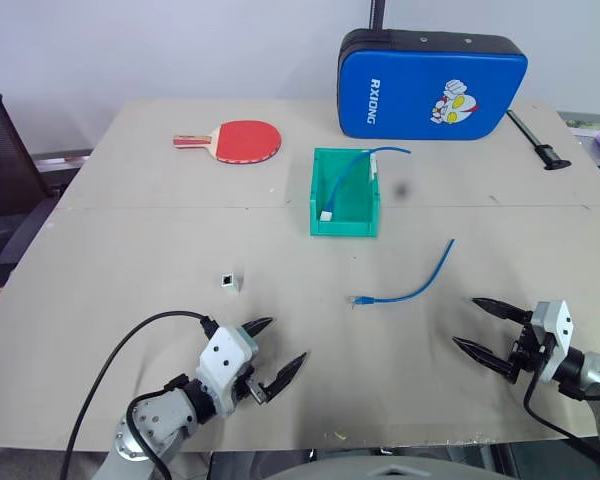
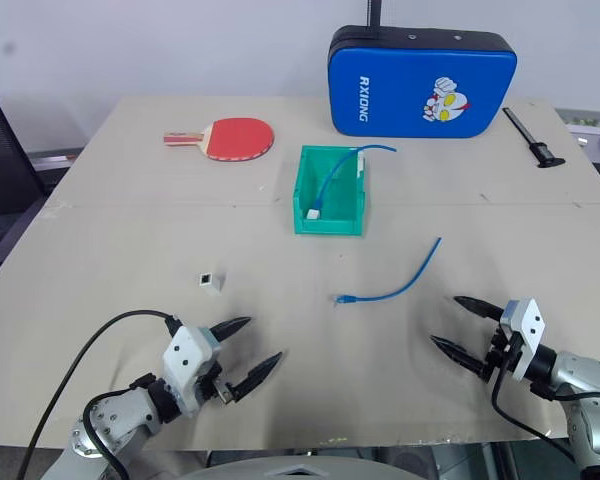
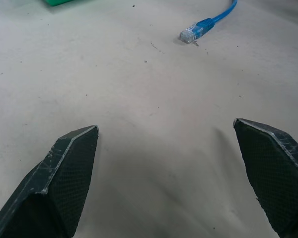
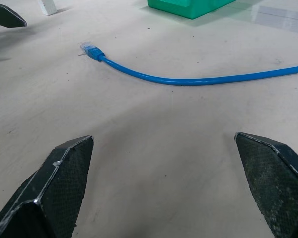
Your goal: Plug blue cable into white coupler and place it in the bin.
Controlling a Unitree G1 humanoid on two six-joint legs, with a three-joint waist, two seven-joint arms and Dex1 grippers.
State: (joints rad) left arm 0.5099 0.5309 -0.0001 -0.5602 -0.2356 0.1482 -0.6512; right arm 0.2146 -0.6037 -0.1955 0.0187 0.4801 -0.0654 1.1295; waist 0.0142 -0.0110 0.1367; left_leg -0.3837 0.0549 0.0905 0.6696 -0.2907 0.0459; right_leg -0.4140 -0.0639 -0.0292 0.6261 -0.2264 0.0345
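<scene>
Two grippers low over the tan table [image 1: 130, 230], both spread wide and empty: left gripper [image 1: 282, 348] near the front edge, right gripper [image 1: 482, 328] at the front right. Between them, nearer the right, the blue cable [image 1: 412, 282] flat in a curve, clear plug toward the left. White coupler [image 1: 226, 281] apart from it, ahead of the left gripper. Further back the green bin [image 1: 344, 229], holding a second blue cable [image 1: 345, 177] with a white block end. Behind, a red paddle [image 1: 242, 140] and blue case [image 1: 430, 85].

Left wrist: fingertips [image 3: 72, 163] wide, cable plug beyond.

Right wrist: fingertips [image 4: 64, 173] wide, cable across the table beyond, bin corner past it.
</scene>
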